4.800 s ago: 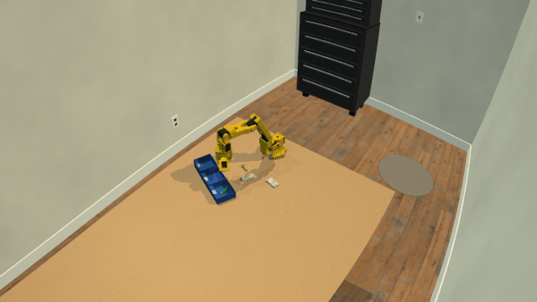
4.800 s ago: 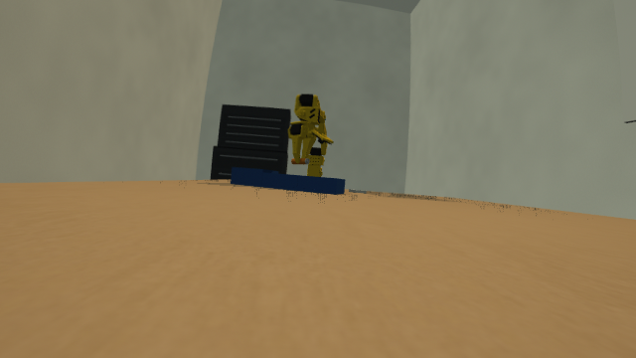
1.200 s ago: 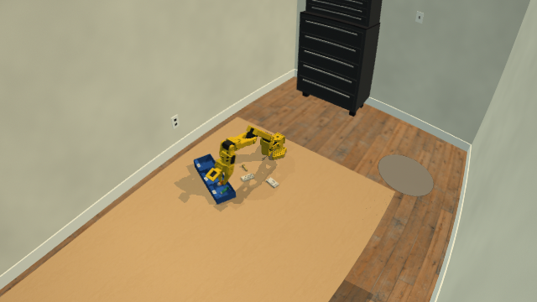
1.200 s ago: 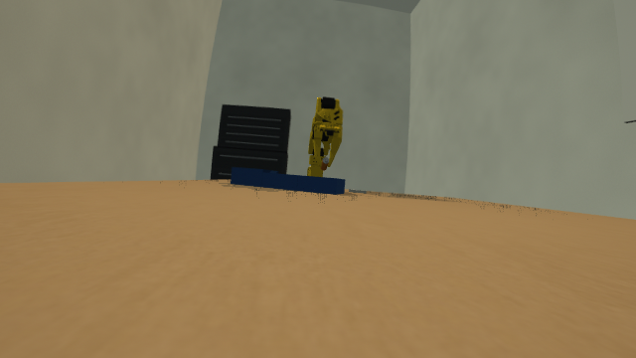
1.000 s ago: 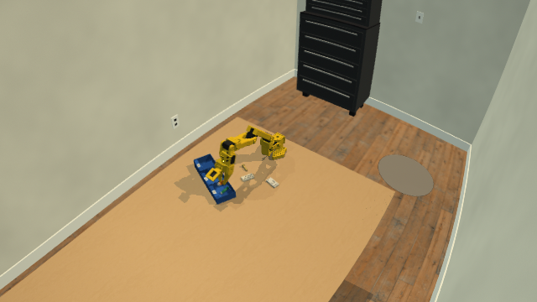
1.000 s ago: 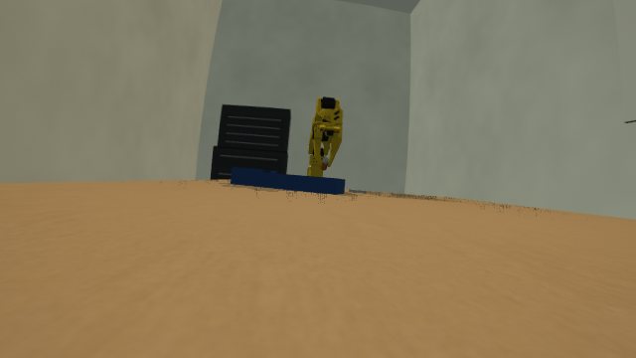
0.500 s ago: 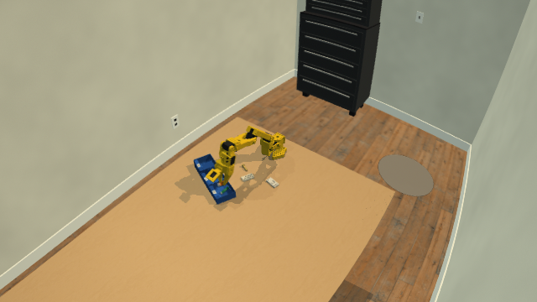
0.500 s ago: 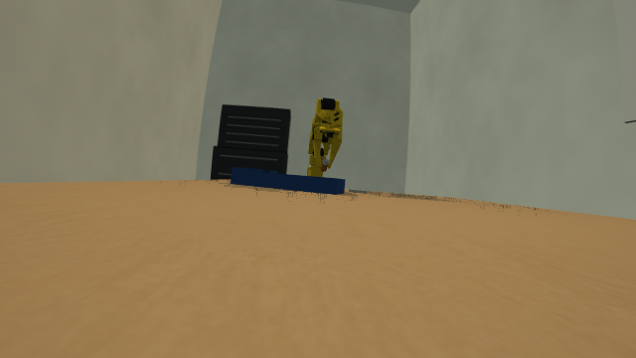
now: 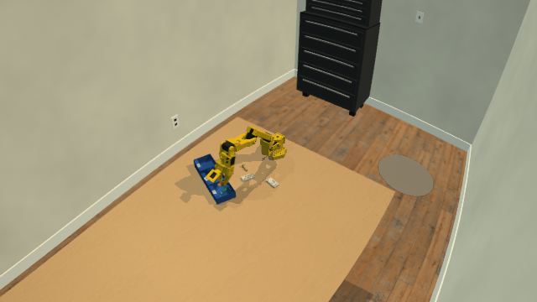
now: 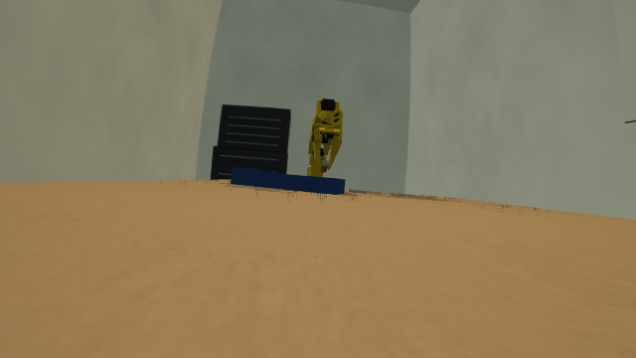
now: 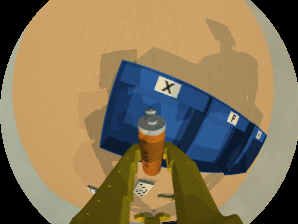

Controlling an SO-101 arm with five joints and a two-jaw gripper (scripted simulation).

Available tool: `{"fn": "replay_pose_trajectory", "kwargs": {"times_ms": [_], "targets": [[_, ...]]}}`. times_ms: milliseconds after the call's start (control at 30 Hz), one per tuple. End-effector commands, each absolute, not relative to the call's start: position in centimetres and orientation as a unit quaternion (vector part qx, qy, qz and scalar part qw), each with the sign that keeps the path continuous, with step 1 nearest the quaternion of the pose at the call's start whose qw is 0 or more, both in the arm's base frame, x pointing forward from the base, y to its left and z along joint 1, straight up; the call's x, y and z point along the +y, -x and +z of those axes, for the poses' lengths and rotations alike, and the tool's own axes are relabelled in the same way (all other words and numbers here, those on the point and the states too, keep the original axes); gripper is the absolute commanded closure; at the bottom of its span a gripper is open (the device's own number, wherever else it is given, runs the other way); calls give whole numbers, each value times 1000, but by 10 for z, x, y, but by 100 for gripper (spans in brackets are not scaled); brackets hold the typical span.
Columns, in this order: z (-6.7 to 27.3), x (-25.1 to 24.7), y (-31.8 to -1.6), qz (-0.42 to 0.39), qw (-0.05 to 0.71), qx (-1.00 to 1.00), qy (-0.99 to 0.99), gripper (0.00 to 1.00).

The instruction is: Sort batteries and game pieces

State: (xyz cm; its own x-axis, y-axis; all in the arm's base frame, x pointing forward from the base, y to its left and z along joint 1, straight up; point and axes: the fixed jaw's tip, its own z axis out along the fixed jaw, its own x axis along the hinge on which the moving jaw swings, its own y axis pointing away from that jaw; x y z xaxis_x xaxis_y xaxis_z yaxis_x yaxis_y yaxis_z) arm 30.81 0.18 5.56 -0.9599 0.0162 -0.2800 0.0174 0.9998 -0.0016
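In the top view, the gripper (image 9: 223,183) (image 10: 326,170) (image 11: 151,156) is hovering over the X-marked end of the blue bin row (image 9: 226,197) (image 10: 288,182) (image 11: 111,117). A green battery (image 9: 224,190) is lying inside that end. Two white dominoes (image 9: 247,177) (image 9: 272,182) and a small brass-coloured thing (image 9: 244,167) are lying beside the bin row, on the arm-base side.

In the exterior view, the gripper is pointing downward above the bin row, an orange battery (image 10: 324,168) (image 11: 152,146) showing at its tips.

In the wrist view, the nearly closed fingers are gripping the orange battery above the bin row, its silvery end overlapping the X compartment (image 11: 142,107).

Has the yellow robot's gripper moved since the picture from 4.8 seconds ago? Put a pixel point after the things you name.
Yes. In the top view, the gripper (image 9: 222,183) (image 10: 325,168) (image 11: 151,159) has shifted along the blue bins (image 9: 226,199) (image 10: 288,183) (image 11: 111,112), towards their nearer end.
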Motion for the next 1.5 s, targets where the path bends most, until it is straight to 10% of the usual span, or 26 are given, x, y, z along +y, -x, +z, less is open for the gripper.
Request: {"fn": "replay_pose_trajectory", "kwargs": {"times_ms": [0,1467], "targets": [[70,5,-316,0,178,984,-7,100],[54,5,-315,0,157,988,-7,100]]}}
